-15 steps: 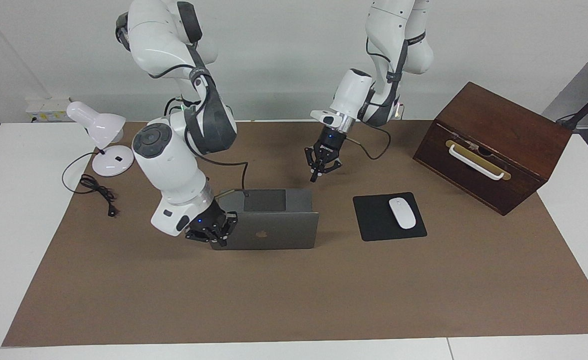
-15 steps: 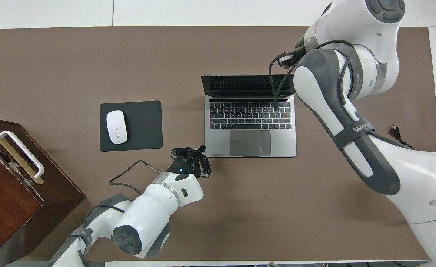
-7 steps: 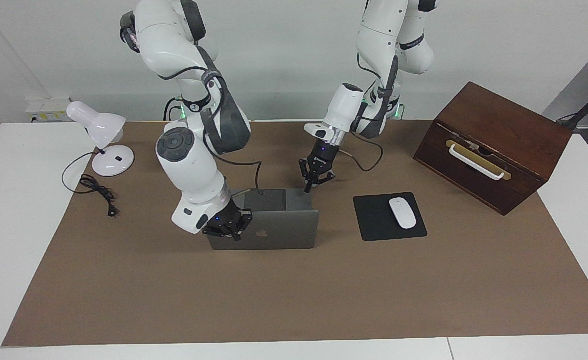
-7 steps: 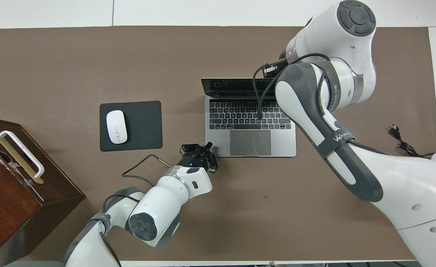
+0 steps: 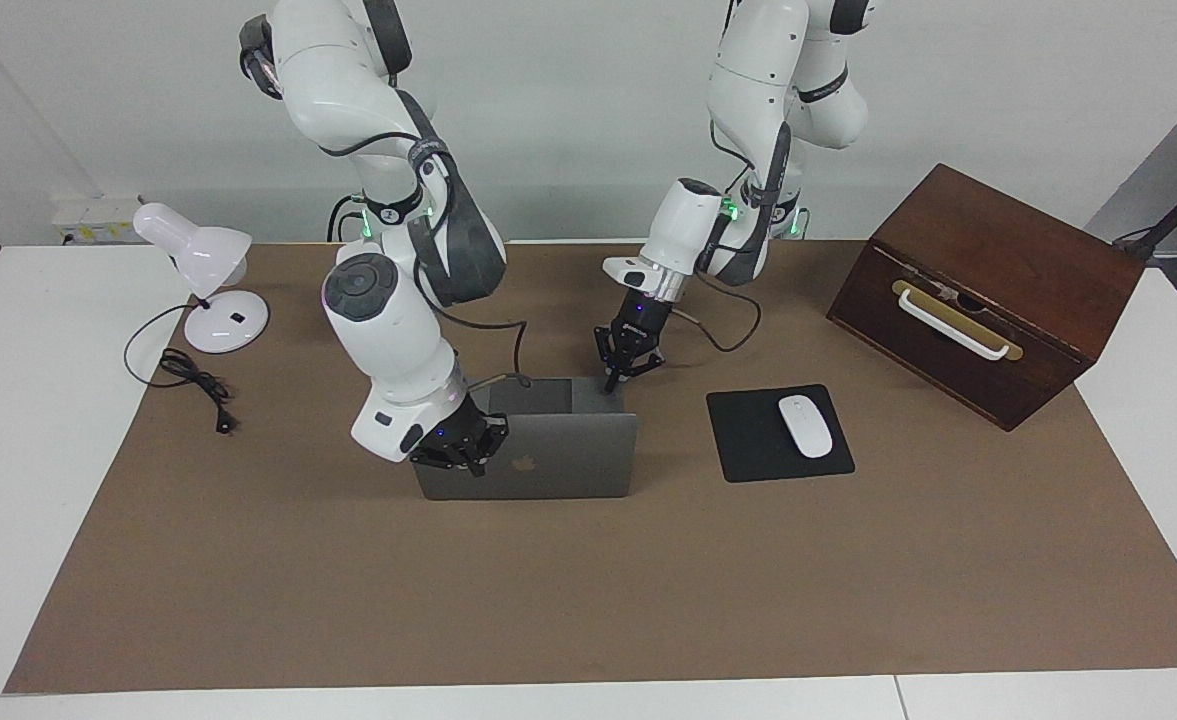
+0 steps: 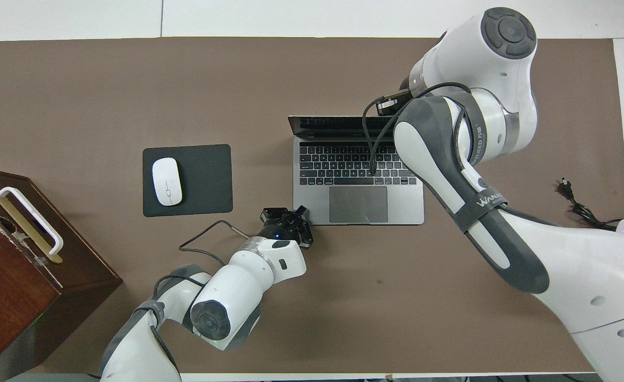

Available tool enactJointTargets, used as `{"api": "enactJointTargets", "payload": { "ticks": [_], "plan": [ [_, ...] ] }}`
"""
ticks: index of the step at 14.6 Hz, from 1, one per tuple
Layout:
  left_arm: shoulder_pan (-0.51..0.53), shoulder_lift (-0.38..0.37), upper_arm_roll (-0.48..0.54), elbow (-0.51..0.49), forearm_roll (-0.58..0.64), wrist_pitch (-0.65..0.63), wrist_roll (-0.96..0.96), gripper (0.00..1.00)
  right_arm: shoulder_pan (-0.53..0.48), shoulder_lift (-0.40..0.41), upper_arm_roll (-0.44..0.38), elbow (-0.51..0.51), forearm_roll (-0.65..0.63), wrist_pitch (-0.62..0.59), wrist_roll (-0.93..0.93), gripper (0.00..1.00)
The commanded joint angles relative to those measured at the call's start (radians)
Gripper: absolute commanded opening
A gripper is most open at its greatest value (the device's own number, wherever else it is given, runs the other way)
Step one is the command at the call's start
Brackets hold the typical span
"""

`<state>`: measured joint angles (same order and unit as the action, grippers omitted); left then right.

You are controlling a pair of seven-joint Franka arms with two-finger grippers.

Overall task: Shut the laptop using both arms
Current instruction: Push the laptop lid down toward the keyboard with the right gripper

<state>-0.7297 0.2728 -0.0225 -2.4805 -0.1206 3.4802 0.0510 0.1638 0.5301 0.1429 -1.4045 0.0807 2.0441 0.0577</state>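
Observation:
The silver-grey laptop (image 5: 558, 460) stands open in the middle of the brown mat, its lid with the apple logo steeply raised and its dark keyboard (image 6: 357, 164) facing the robots. My right gripper (image 5: 456, 452) is against the outer face of the lid, at the lid's upper corner toward the right arm's end; in the overhead view the right arm hides it. My left gripper (image 5: 616, 378) is shut, with a fingertip at the base's corner nearest the robots toward the left arm's end; it also shows in the overhead view (image 6: 296, 215).
A black mousepad (image 5: 748, 440) with a white mouse (image 5: 805, 425) lies beside the laptop toward the left arm's end. A dark wooden box (image 5: 988, 290) with a white handle stands past it. A white desk lamp (image 5: 203, 270) and its cable (image 5: 193, 385) are at the right arm's end.
The right gripper slid along the lid toward the logo and the lid tipped a little toward the keyboard. The left gripper came down to the base's corner.

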Motion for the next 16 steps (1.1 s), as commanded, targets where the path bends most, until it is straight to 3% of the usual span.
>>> {"api": "enactJointTargets", "payload": {
  "ticks": [1,16],
  "plan": [
    [-0.022,0.023,0.019,0.009,0.012,0.022,0.036,0.00,-0.009,-0.039,0.006,-0.063,0.030,0.015,0.011,0.00],
    [-0.008,0.036,0.019,-0.003,0.019,0.022,0.116,0.00,-0.009,-0.140,0.007,-0.286,0.030,0.018,0.011,0.00]
  ]
}}
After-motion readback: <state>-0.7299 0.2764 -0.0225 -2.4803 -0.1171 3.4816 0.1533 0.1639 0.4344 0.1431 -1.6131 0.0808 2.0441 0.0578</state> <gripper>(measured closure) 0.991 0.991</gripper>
